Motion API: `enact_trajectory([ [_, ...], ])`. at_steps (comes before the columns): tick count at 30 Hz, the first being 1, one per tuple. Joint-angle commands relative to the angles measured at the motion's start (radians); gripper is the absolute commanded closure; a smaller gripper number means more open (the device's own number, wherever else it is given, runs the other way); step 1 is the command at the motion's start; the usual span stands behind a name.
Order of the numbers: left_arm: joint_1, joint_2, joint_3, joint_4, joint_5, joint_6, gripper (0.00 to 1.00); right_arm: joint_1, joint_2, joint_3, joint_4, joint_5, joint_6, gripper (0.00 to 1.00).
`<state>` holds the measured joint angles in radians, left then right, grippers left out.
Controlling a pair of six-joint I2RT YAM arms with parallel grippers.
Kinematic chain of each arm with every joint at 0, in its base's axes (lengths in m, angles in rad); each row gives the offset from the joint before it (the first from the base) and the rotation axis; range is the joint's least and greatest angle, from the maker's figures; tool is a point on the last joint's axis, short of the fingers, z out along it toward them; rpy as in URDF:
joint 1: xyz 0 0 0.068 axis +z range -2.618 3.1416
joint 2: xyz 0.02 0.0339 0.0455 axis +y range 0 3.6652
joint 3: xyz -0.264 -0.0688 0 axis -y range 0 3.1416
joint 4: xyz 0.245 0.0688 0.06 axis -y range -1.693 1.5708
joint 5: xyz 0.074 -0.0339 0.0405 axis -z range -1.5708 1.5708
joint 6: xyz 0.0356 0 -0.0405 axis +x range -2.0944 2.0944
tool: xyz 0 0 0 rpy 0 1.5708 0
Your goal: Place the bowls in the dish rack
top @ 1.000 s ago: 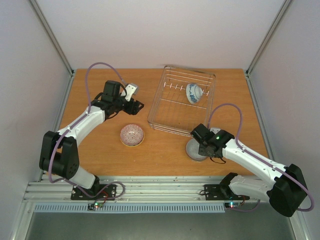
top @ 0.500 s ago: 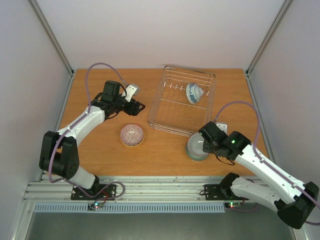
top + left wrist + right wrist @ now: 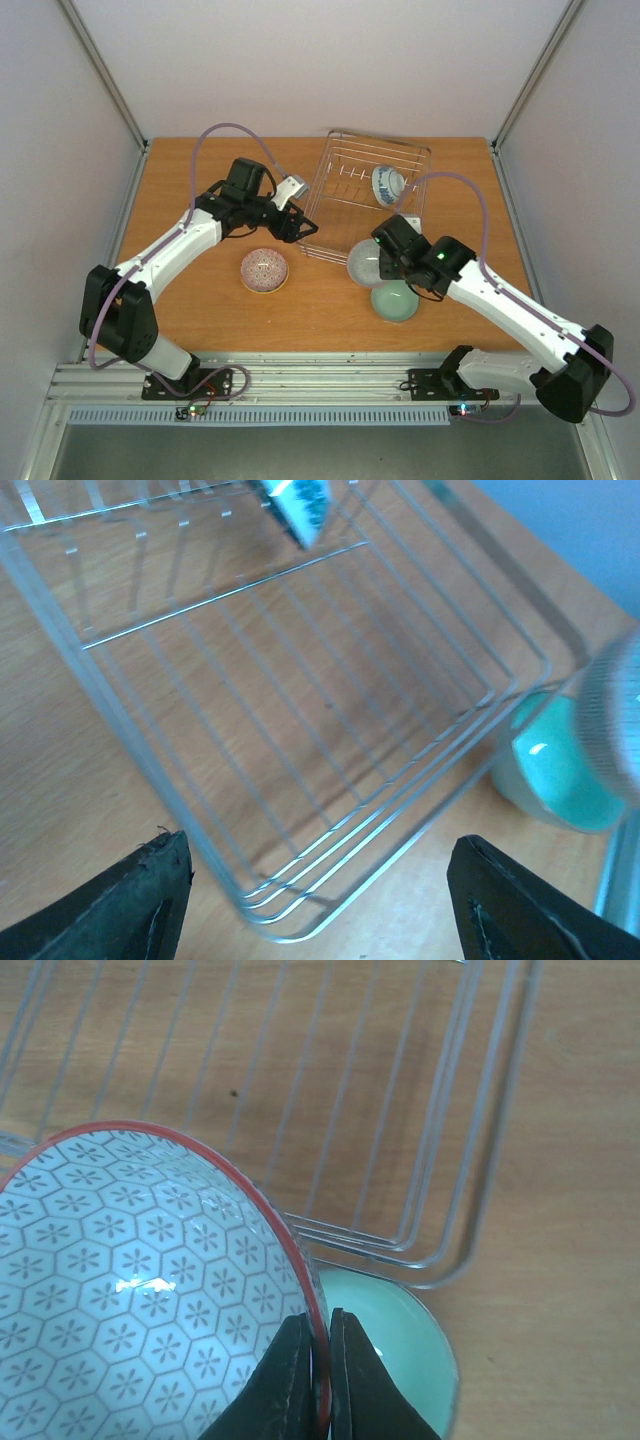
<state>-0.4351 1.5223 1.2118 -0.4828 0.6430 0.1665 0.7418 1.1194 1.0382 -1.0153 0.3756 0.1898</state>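
My right gripper (image 3: 383, 256) is shut on the rim of a hexagon-patterned, red-rimmed bowl (image 3: 363, 263) and holds it just above the dish rack's (image 3: 345, 212) near edge. In the right wrist view the fingers (image 3: 322, 1360) pinch that bowl's (image 3: 120, 1300) rim over a pale green bowl (image 3: 400, 1345). The green bowl (image 3: 395, 301) sits on the table. A pink-red bowl (image 3: 264, 270) sits left of it. A blue-and-white bowl (image 3: 388, 185) leans inside the rack. My left gripper (image 3: 303, 229) is open at the rack's near-left corner (image 3: 290, 920), with one finger on either side of it.
The wooden table (image 3: 200, 180) is walled by a white enclosure with metal posts. The left wrist view also shows the blue-and-white bowl (image 3: 297, 500) and the green bowl (image 3: 555, 775) beyond the rack wires.
My right gripper lifted the patterned bowl off the green bowl and carried it left and up toward the rack. My left gripper moved right to the rack's near-left corner.
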Motion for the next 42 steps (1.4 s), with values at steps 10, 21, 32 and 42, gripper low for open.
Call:
enact_trajectory([
  [10,-0.13,0.003,0.063,-0.072,0.033,0.025,0.28,0.008,0.205,0.199,0.266,-0.017,-0.168,0.99],
  [21,-0.148,0.043,0.055,-0.059,-0.025,0.044,0.28,0.039,0.202,0.262,0.281,-0.036,-0.209,0.99],
  [32,-0.148,0.055,0.045,-0.036,-0.065,0.049,0.28,0.073,0.168,0.263,0.249,0.004,-0.209,0.99],
  [42,-0.148,0.066,0.036,-0.023,-0.085,0.056,0.93,0.096,0.167,0.263,0.254,0.014,-0.211,0.99],
])
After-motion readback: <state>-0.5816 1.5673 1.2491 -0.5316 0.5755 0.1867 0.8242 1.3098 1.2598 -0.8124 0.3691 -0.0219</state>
